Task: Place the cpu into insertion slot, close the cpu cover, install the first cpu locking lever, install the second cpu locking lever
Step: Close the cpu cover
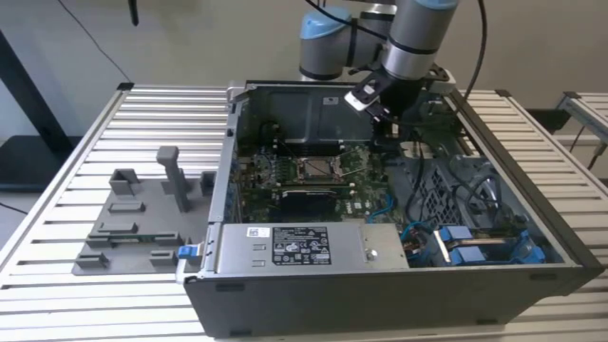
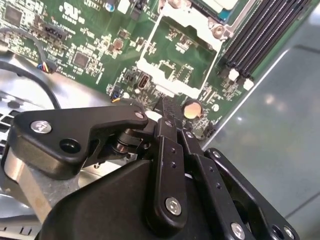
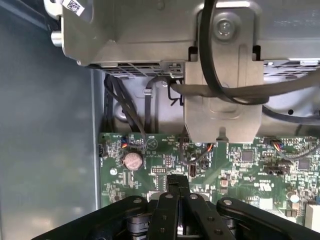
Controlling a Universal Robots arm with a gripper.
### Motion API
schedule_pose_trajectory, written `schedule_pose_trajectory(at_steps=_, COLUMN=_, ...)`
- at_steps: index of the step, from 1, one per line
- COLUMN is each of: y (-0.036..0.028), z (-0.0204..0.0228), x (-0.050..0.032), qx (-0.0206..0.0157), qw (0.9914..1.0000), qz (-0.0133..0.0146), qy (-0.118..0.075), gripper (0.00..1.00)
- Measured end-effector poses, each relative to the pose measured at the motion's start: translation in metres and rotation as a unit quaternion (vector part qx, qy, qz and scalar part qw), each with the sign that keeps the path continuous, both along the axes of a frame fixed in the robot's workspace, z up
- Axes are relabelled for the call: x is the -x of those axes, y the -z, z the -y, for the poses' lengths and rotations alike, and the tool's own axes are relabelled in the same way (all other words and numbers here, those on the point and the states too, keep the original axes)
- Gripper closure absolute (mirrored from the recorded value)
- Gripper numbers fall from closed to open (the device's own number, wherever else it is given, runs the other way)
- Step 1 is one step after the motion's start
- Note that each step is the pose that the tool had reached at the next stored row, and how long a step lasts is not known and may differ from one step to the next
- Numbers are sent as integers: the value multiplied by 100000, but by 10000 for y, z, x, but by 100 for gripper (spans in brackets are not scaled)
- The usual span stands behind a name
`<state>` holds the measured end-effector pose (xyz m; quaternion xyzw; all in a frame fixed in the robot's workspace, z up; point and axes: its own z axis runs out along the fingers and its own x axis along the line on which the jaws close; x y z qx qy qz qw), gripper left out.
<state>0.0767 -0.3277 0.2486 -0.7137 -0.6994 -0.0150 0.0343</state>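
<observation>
Cpu [image 1: 315, 168] is taken to be seated in slot [image 1: 301, 169], well apart from pincer [image 2: 167, 104], toward the exterior view's left of it. Pincer fingers [image 2: 165, 131] are shut together, nothing gripped. Approach is judged best made squarely and lightly, cables [image 3: 148, 106] being cleared.

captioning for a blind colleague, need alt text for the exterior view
A robot arm reaches down into the far corner of an open computer case lying on a slatted table, its gripper over the green board, apart from the slot. A grey parts tray sits on the exterior view's left.
</observation>
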Motion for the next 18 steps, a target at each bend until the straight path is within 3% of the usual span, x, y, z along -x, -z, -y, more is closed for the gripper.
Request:
schedule_pose_trajectory(at_steps=10, y=108, z=-24, x=-56, qx=-11, qw=99996, qz=-44, qy=-870, gripper=89)
schedule_pose_trajectory(at_steps=18, y=212, z=-24, x=-81, qx=-13, qw=99976, qz=-455, qy=-2120, gripper=89)
